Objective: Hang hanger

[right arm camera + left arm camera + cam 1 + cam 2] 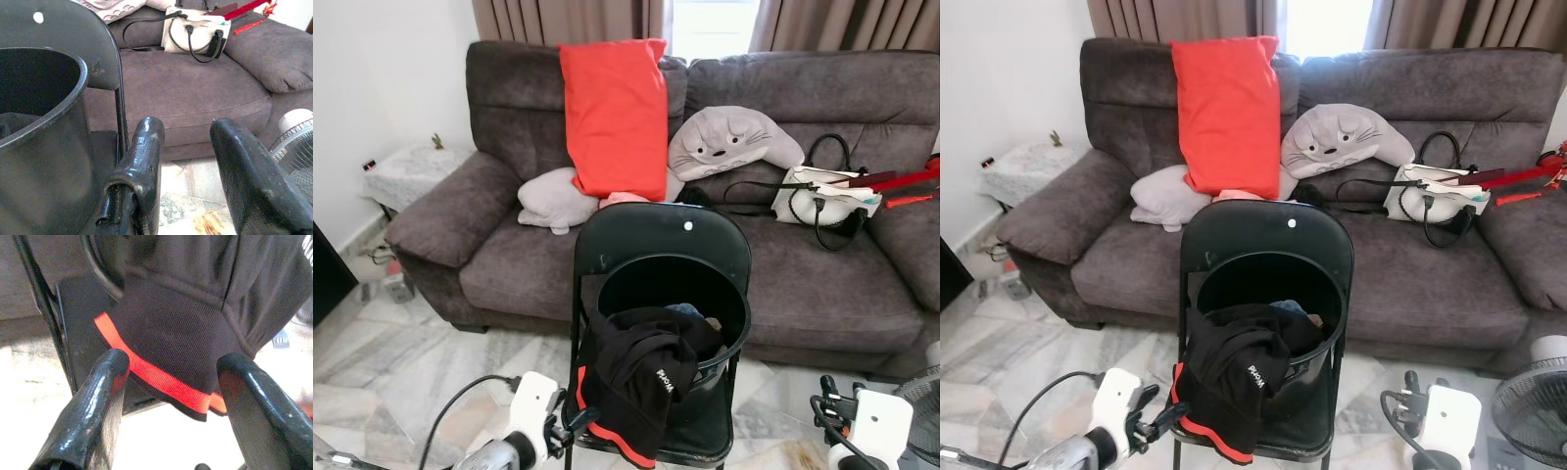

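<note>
A black folding chair point(656, 235) stands before me with a black bucket point(729, 299) on its seat. A black garment with a red hem point(641, 377) hangs over the bucket's front rim. My left gripper point(171, 382) is open, low at the chair's front left, its fingers point(100, 396) on either side of the red hem point(161, 379) and just short of it. My right gripper point(183, 142) is open with nothing in it, low beside the chair's right side and the bucket wall point(44, 122). Red rod-like items point(906, 181) lie on the sofa's far right; whether they are hangers I cannot tell.
A dark grey sofa point(822, 284) behind the chair holds a red pillow point(615, 117), a grey plush point(729, 142), a pale cushion point(553, 201) and a white handbag point(822, 201). A fan point(1533, 401) stands at the right. A small side table point(411, 166) is at the left. The floor is marble tile.
</note>
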`<state>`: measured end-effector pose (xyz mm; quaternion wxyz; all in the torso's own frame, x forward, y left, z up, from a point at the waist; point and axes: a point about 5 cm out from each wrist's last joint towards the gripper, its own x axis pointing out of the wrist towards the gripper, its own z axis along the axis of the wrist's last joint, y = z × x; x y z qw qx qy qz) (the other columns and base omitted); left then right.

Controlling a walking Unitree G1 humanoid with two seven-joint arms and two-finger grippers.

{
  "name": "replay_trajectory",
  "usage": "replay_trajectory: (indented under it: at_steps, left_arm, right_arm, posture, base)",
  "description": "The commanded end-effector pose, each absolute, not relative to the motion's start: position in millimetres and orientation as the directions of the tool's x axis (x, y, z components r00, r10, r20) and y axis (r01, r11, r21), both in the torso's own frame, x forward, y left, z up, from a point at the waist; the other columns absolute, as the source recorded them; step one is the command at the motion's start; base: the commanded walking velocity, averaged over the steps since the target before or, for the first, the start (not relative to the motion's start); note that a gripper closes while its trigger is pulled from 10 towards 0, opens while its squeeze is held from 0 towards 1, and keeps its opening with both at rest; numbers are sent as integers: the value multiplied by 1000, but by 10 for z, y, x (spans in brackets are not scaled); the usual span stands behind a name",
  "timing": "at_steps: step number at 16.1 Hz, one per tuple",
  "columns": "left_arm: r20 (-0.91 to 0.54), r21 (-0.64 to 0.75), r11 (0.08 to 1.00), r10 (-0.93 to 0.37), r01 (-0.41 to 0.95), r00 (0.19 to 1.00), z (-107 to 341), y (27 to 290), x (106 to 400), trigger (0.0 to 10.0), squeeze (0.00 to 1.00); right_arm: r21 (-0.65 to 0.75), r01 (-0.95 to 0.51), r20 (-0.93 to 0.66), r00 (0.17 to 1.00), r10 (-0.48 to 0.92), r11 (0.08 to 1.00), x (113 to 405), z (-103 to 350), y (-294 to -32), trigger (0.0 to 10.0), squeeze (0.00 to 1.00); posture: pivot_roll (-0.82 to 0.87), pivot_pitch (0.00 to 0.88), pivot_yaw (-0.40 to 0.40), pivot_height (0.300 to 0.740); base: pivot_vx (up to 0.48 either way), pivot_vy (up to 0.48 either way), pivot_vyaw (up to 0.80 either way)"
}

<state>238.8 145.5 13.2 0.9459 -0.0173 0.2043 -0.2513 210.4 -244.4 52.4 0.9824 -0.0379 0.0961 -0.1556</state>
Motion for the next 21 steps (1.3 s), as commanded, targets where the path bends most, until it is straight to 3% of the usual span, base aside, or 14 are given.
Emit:
replay_trajectory:
  at_steps: [1, 4, 10, 18, 19, 20, 21]
  left_arm:
    - [-405, -131, 862, -498, 490, 767, 86, 1443, 2397, 10000, 0]
    - [-444, -159, 788, -596, 595, 670, 63, 1318, 2416, 10000, 0]
    - [-496, -137, 751, -616, 645, 612, -24, 1187, 2519, 10000, 0]
    - [-543, -94, 778, -563, 621, 624, -76, 1087, 2666, 10000, 0]
    - [-540, -98, 778, -565, 621, 624, -84, 1080, 2674, 4784, 0]
    - [-539, -98, 778, -566, 621, 624, -85, 1079, 2675, 4784, 0]
    - [-527, -99, 779, -568, 619, 632, -78, 1074, 2688, 0, 0]
  right_arm:
    - [-109, 297, -171, 934, -313, 948, 2119, 518, -2442, 10000, 0]
    - [-112, 319, -151, 931, -333, 941, 2108, 563, -2485, 10000, 0]
    - [-128, 365, -140, 914, -381, 922, 1983, 583, -2580, 10000, 0]
    - [-134, 380, -129, 909, -397, 915, 1936, 619, -2602, 10000, 0]
    - [-134, 380, -128, 909, -396, 915, 1942, 621, -2604, 10000, 0]
    - [-135, 380, -128, 909, -396, 915, 1943, 621, -2604, 10000, 0]
    - [-134, 380, -126, 909, -397, 915, 1950, 628, -2607, 10000, 0]
  posture:
    - [-108, 0, 33, 740]
    - [-135, 0, 50, 740]
    - [-183, 0, 70, 740]
    - [-214, 0, 77, 740]
    - [-214, 0, 76, 740]
    - [-214, 0, 76, 740]
    - [-211, 0, 73, 740]
  base:
    - [0, 0, 0]
    - [0, 0, 0]
    - [0, 0, 0]
    - [0, 0, 0]
    - [0, 0, 0]
    - [0, 0, 0]
    - [0, 0, 0]
